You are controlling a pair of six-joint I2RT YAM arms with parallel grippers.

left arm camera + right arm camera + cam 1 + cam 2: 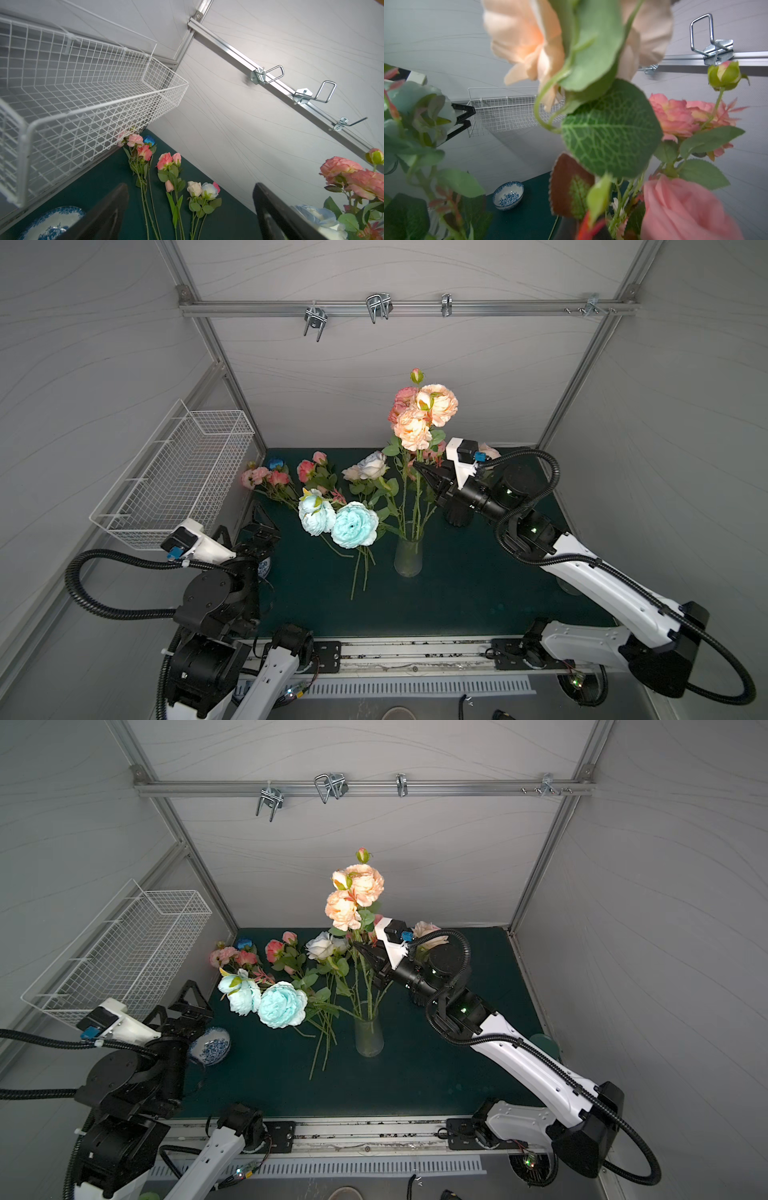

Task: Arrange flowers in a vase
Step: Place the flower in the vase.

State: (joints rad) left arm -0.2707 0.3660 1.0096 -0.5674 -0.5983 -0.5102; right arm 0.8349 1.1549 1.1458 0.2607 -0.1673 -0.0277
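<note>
Right jaws shut at peach spray (413, 431) stem, stem foot in vase (408, 560), mid worktop (457, 597); I can't confirm grip, likely steadying upright. Left jaws wide, empty, left edge. Spare flowers (355, 524) lie back-left.

The green table (457, 605) bears loose flowers (355, 524), a glass vase (408, 558) (upright) and a patterned bowl (210, 1046).

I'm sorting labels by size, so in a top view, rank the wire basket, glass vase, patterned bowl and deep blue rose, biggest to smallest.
1. wire basket
2. glass vase and patterned bowl look about alike; the bowl is partly hidden, so unranked.
3. deep blue rose
</note>
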